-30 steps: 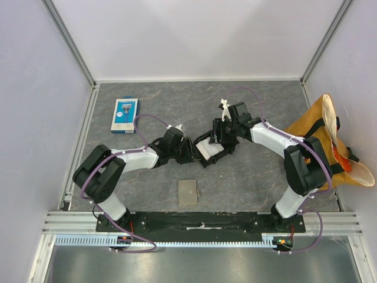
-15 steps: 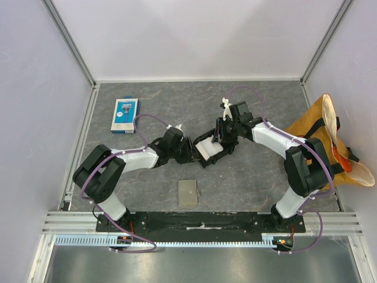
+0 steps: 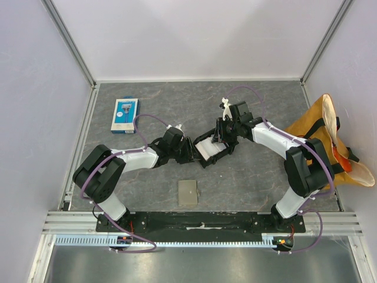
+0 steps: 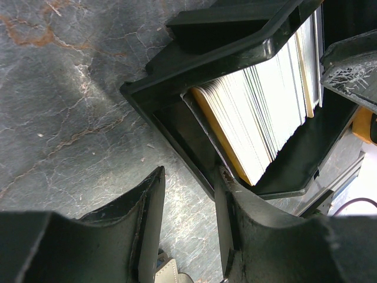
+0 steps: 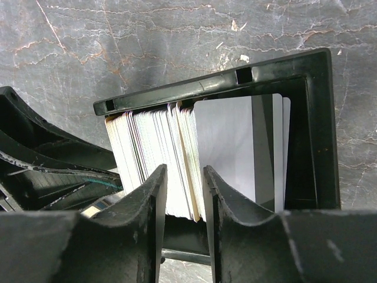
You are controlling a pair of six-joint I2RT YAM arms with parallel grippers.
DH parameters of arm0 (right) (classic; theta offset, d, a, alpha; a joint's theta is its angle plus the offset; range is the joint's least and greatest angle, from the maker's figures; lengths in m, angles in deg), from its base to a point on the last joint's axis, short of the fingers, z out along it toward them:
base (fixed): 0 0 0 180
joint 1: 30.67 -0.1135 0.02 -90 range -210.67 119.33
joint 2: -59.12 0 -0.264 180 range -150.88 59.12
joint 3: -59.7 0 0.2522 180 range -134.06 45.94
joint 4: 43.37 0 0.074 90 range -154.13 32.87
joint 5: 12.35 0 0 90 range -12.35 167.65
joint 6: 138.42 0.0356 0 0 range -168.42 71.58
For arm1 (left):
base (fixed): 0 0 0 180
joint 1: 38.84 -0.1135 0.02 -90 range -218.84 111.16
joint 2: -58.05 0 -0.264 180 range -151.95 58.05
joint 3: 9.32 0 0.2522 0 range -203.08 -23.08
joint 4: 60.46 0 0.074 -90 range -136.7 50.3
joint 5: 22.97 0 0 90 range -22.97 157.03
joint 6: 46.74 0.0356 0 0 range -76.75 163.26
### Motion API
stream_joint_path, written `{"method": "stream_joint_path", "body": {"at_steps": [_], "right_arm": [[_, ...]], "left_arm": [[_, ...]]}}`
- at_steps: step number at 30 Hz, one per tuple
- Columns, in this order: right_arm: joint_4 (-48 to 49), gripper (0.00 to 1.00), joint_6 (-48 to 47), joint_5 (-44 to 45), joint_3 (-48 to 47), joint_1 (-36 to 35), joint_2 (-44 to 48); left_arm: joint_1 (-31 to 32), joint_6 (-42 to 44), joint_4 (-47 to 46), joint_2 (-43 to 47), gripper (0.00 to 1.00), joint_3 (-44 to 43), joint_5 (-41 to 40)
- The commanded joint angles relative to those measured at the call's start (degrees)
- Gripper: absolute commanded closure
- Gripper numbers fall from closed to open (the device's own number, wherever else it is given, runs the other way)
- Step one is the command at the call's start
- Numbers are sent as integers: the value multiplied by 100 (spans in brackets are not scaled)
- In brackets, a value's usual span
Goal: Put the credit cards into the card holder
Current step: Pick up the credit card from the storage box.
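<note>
The credit cards (image 3: 207,148) stand on edge as a white stack in a black tray (image 3: 205,161) mid-table. In the right wrist view my right gripper (image 5: 184,171) reaches down into the stack (image 5: 147,153), its jaws part open around a small bunch of cards, while a white card face (image 5: 227,147) leans beside it. My left gripper (image 4: 188,174) is open at the tray's near end, straddling the tray wall (image 4: 177,127) with table showing in the gap. The grey-tan card holder (image 3: 188,192) lies closed near the front, apart from both grippers (image 3: 193,152) (image 3: 221,140).
A blue-and-white retail pack (image 3: 125,114) lies at the back left. An orange bag (image 3: 330,141) slumps against the right wall. Metal rails edge the table on both sides.
My right gripper's jaws have narrowed around the cards, and it shifted slightly over the tray. The left gripper and the tray have not moved.
</note>
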Motion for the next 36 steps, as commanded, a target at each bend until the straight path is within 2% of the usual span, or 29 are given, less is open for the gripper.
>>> {"method": "stream_joint_path", "body": {"at_steps": [1,4,9,19,26,31,36], "right_arm": [[42,58,31,8,-162,19,95],[130,46,31,113,-179,19,165],[86,32,-162,404,-302,10,175],[-247,23,-496,562,-513,-95,-458],[-108,27,-365,0,-417,-130,-555],[-46,40,-259,-229,-390,-121,-362],[-55,48,-180,-255,-355,-121,-151]], "left_arm": [[-35,144,38,-42,55,-203,93],[-35,144,29,-25,55,-194,92],[-35,152,29,-7,55,-185,101],[-35,161,20,-51,55,-211,128],[-35,179,20,-77,55,-238,154],[-35,179,29,-69,55,-238,154],[-35,188,55,-42,55,-238,137]]}}
